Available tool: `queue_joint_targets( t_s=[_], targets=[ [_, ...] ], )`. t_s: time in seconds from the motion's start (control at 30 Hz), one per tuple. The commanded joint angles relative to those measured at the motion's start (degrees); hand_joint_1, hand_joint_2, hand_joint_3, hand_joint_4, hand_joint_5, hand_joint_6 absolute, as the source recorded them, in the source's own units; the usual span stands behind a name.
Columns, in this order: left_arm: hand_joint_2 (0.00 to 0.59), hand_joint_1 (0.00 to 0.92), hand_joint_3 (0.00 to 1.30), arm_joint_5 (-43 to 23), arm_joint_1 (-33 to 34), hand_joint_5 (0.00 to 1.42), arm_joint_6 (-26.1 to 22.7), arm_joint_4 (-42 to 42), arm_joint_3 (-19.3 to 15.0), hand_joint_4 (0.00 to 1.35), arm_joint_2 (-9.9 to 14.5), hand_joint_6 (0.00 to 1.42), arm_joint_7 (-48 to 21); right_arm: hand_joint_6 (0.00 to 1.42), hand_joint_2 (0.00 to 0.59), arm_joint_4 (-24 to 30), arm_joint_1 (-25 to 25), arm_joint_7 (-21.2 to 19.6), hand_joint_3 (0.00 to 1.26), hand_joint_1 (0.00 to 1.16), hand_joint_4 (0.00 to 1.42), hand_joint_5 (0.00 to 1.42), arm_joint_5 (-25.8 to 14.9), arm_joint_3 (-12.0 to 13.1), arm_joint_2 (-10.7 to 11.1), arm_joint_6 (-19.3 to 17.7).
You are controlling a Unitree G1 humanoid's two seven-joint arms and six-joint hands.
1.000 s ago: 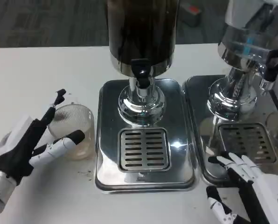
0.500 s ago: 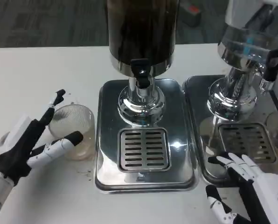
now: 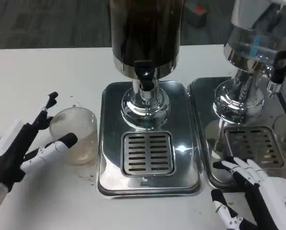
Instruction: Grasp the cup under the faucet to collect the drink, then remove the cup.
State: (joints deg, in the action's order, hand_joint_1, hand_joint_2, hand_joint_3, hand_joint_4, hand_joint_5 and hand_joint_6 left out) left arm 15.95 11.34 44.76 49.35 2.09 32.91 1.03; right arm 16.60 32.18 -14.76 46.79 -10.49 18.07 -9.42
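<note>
Chrome is catching most of the light where I am looking: the dark-filled dispenser [image 3: 145, 38] is standing on its polished base tray [image 3: 109, 143], with the black faucet [image 3: 144, 72] hanging over the slotted drip grate [image 3: 148, 153]. Taking that grate as my landmark, the clear ribbed cup [image 3: 77, 133] is sitting upright on the white table [image 3: 37, 76] just off the tray's left edge, so it is beside the grate and not under the faucet. I am seeing my left hand [image 3: 23, 151] lying left of the cup with its fingers spread wide; one fingertip [image 3: 68, 140] is held in front of the cup's near wall, another finger is reaching past the cup's far left side, and I cannot tell whether that one is touching. The hand is not gripping the cup. My right hand [image 3: 251, 184] is waiting to the lower right of the grate, fingers apart and holding nothing, with its fingertips lying on the front edge of the second tray [image 3: 200, 96]. A second chrome dispenser [image 3: 258, 43] with clear contents is standing on that tray, right of the grate.
</note>
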Motion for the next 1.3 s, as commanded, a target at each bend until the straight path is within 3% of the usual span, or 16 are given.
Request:
queue_joint_targets(
  t_s=[0.03,0.83,1.3],
  targets=[
    [0.0,0.0,0.0,0.02,1.06,0.2,0.31,1.35,0.01,0.0,1.01,0.21,-1.08,0.28,0.455,-0.25,-0.07,0.15,0.27,0.28,0.15,0.11,-0.69,0.08,-0.18,0.13],
    [0.0,0.0,0.0,2.92,7.02,0.05,-0.09,8.27,5.81,0.0,1.04,0.08,-4.65,0.3,0.455,0.27,0.88,-0.28,0.3,0.28,0.16,0.14,-0.74,0.25,-0.55,-0.07],
    [0.0,0.024,0.0,1.23,8.03,0.05,2.27,11.16,6.0,0.0,1.1,0.06,-6.01,0.3,0.455,0.23,0.91,-0.06,0.3,0.28,0.16,0.15,-0.89,0.21,-0.7,-0.05]
  ],
)
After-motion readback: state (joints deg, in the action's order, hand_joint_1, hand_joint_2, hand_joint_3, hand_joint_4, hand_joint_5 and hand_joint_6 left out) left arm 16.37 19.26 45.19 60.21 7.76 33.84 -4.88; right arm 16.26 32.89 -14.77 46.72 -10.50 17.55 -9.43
